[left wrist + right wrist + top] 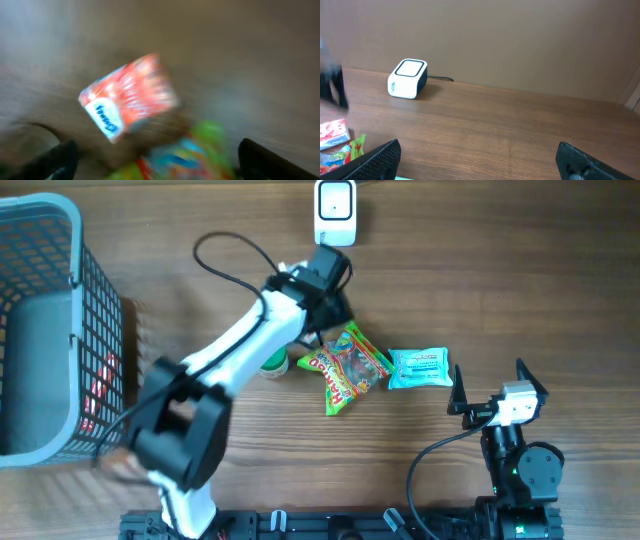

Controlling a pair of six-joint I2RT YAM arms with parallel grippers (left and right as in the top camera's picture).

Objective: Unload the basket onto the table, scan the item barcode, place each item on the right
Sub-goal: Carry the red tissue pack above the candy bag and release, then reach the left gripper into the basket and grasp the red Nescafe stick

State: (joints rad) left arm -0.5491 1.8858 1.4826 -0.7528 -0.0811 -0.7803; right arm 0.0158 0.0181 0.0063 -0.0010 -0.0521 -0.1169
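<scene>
The white barcode scanner (334, 211) stands at the table's far edge, also visible in the right wrist view as the scanner (407, 78). My left gripper (326, 292) hovers just in front of it, over the snack pile. In the blurred left wrist view its fingers (59, 161) stand wide apart and open, gripper (160, 162). A red packet (127, 95) with a white-and-blue label lies free below them, beside a green candy bag (187, 152). From the right wrist, the red packet (332, 134) rests on the table. My right gripper (492, 388) is open and holds nothing.
A green-and-red candy bag (345, 366) and a teal packet (418, 367) lie mid-table. A green round object (275, 364) peeks out under the left arm. A grey plastic basket (40, 240) with something red inside fills the left edge. The scanner's cable runs off the far edge.
</scene>
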